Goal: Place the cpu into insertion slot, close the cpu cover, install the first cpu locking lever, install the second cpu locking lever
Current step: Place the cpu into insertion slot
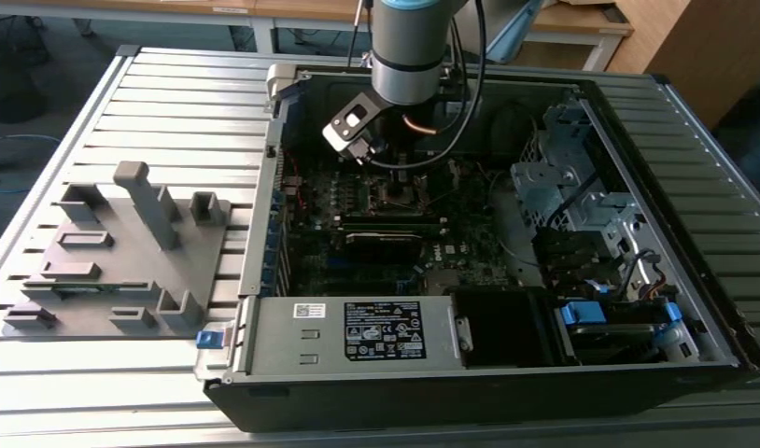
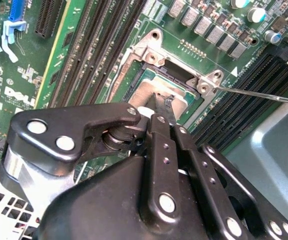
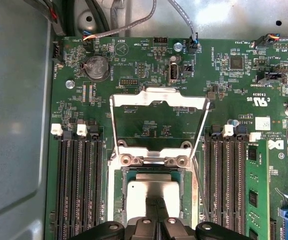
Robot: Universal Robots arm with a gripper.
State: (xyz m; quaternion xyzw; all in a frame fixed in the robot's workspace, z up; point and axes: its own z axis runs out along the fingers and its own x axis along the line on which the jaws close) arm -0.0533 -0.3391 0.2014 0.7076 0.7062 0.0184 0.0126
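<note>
Black link-arm metal gripper point(image 3: 156, 201) hung low over the board, its two slim fingers point(image 2: 157, 106) drawn together w/ a hairline slit at most btwn them. Nothing visibly pinched; tips sat at the top face of the cpu point(image 3: 151, 191), a small flat square chip w/ a dull silver-grey lid. Can't tell if tips actually pressed on it.

The cpu lay flat inside the insertion slot point(image 2: 166, 76), a square black socket w/ thin silver rim. Just past it, the cpu cover point(image 3: 159, 96), a thin square silver frame plate w/ big window, was swung open on its hinge bracket, away from the slot, green board showing through the window.

In the second wrist view a thin silver wire lever point(image 2: 256, 94) stuck out from the socket corner, unlatched, over the long black memory slots point(image 3: 78, 185) that flank the socket on both sides.

Further off: round silver coin cell point(image 3: 97, 67) on the green motherboard point(image 3: 224, 80).

Exterior view: the arm reached down into an open black pc case point(image 1: 480, 397) lying on a slatted grey metal table point(image 1: 168, 103). A grey plastic fixture block point(image 1: 119, 252) sat beside the case, on the exterior view's left.
</note>
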